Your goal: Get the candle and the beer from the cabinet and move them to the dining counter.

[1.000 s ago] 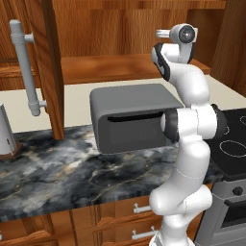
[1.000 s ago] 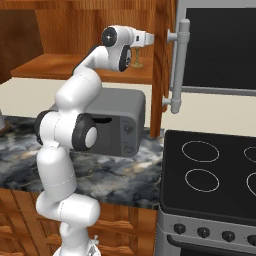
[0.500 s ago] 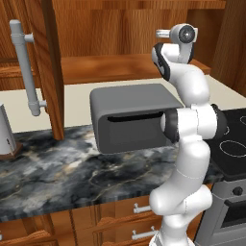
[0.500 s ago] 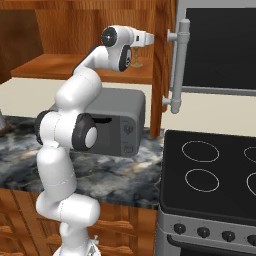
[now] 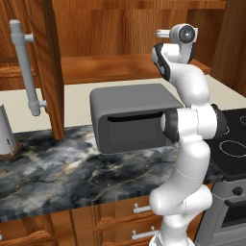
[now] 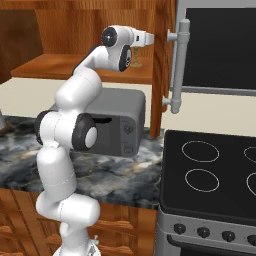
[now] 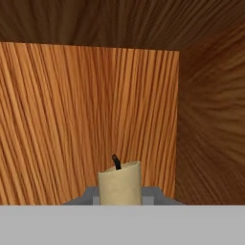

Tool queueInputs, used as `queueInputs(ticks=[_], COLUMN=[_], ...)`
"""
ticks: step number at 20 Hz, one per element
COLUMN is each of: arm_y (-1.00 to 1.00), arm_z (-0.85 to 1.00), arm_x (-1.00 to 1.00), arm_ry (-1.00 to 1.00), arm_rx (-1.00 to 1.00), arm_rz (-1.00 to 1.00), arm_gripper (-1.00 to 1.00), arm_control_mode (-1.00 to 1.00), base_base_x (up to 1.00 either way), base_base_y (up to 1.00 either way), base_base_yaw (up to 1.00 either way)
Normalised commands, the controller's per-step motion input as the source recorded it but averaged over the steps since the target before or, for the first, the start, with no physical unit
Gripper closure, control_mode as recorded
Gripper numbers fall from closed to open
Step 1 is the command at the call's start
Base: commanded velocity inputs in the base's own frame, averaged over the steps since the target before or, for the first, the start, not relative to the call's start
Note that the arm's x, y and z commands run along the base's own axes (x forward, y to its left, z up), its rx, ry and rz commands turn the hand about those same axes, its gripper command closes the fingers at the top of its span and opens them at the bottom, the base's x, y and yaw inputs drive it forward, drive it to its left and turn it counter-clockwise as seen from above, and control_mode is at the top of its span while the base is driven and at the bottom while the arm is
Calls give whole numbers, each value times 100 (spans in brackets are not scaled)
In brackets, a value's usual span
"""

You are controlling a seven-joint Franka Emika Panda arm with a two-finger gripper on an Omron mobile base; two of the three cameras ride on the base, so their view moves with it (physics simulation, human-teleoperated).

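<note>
My tool (image 7: 119, 201) grips the candle (image 7: 119, 183) inside the cabinet (image 6: 95, 30); carrying it out, then fetching the beer, both remain.

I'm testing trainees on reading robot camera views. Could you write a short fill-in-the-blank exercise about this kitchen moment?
1. In the hand view, the tool is closed on the cream ____.
2. The black wick on top of the candle points toward the top of the ____.
3. On the marbled counter below the cabinet stands a grey ____.
4. In the right base view, right of the toaster oven lies a black ____ with ring-marked burners.

Missing words: candle; cabinet; toaster oven; stove
</note>
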Motion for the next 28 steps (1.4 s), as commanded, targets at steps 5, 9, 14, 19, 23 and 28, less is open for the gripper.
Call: queueInputs(ticks=[5, 9, 14, 19, 23, 28], arm_y=[0, 0, 2, 10, 35, 41], arm_z=[0, 0, -3, 0, -4, -1], arm_x=[0, 0, -28, -51, -64, -62], arm_ry=[0, 0, 0, 0, 0, 0], arm_rx=[0, 0, 0, 0, 0, 0], arm_rz=[0, 0, 0, 0, 0, 1], arm_gripper=[100, 100, 100, 100, 100, 100], arm_control_mode=[-100, -100, -100, -100, -100, -100], base_base_x=[0, 0, 0, 0, 0, 0], base_base_y=[0, 0, 0, 0, 0, 0], base_base_yaw=[0, 0, 0, 0, 0, 0])
